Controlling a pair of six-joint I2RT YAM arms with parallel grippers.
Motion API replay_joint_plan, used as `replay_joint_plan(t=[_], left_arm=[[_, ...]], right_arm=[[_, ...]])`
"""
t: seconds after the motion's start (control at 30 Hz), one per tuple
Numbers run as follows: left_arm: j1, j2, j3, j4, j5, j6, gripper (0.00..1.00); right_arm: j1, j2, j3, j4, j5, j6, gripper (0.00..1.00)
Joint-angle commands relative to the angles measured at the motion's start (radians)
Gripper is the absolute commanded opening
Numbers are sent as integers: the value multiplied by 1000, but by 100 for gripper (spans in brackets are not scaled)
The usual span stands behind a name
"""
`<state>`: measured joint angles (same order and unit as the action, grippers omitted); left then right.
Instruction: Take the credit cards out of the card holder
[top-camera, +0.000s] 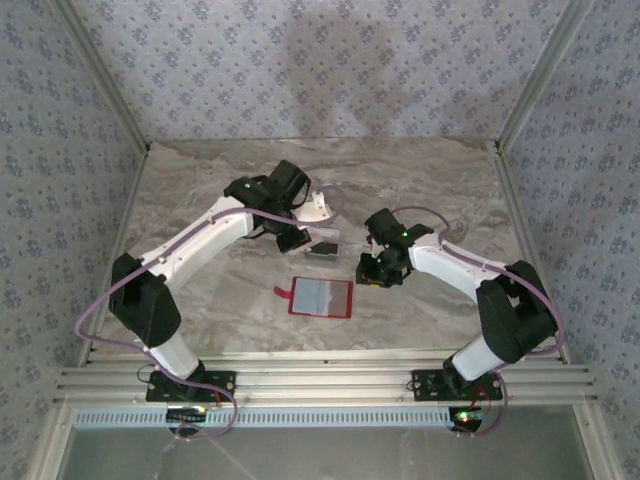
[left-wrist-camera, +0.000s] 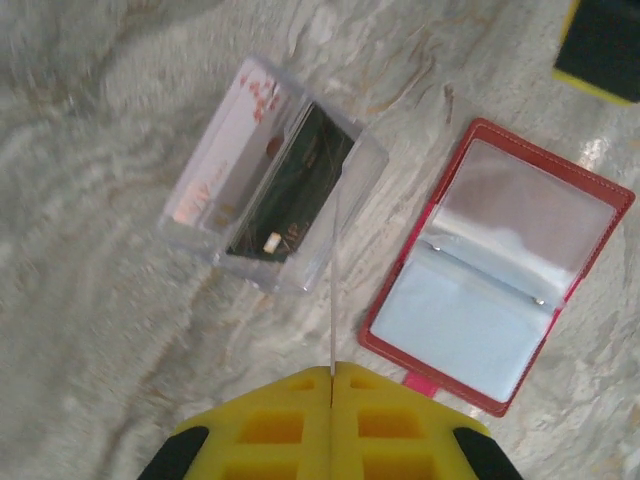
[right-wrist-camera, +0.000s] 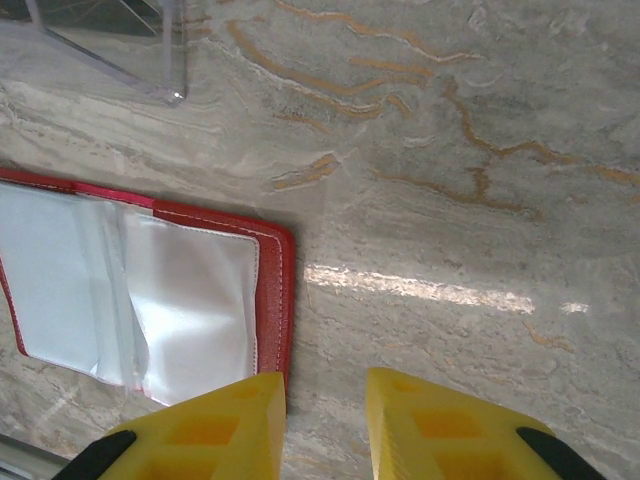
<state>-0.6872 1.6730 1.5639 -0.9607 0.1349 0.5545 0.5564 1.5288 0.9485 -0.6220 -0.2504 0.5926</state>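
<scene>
Pinching a credit card (left-wrist-camera: 332, 300) edge-on, left gripper (left-wrist-camera: 332, 385) lines up the clear tray (left-wrist-camera: 190, 225); right gripper (right-wrist-camera: 325, 395) hovers narrowly open by the card holder (right-wrist-camera: 275, 280).

Marble-patterned table (top-camera: 200, 180) enclosed by floral-papered walls (top-camera: 320, 60), apparently evenly lit.

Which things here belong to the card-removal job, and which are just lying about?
Part of the job:
- red card holder, lying open
- credit cards, inside the clear box
- what looks like a thin card, edge-on, pinched in the shut left gripper
- right gripper, open beside the holder
- clear plastic box

Just there:
- marble table
</scene>
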Motion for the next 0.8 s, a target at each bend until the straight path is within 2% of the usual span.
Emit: replay_joint_plan(t=[0.0, 0.13, 0.27, 0.43, 0.77], left_arm=[[-2, 48, 79, -101, 38, 300, 0], [10, 85, 143, -108, 57, 450, 0], [24, 169, 252, -154, 51, 534, 0], [25, 271, 358, -183, 1, 597, 0], [25, 396, 456, -162, -6, 643, 0]], right_arm=[[-6, -26, -15, 1, 7, -14, 29], [-5, -28, -24, 11, 7, -7, 29], [-6, -34, -41, 15, 5, -5, 29], [-8, -42, -55, 8, 6, -4, 29], [-21, -57, -74, 7, 10, 3, 29]])
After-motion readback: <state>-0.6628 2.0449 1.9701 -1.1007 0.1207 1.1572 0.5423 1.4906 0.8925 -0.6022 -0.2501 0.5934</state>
